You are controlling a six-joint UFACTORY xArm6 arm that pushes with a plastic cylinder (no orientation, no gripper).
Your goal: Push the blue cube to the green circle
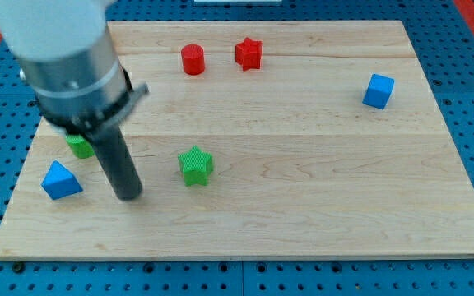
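Observation:
The blue cube (378, 90) sits near the board's right edge, toward the view's top. A green block (78, 146) lies at the left, mostly hidden behind my rod, so its shape is unclear; it may be the green circle. My tip (128, 195) is moving fast low over the board at the lower left, just right of and below that green block, far from the blue cube.
A blue triangle (60, 180) lies left of my tip. A green star (195, 165) sits right of it. A red cylinder (192, 60) and a red star (248, 53) stand near the top. The wooden board (303, 222) ends at blue pegboard on all sides.

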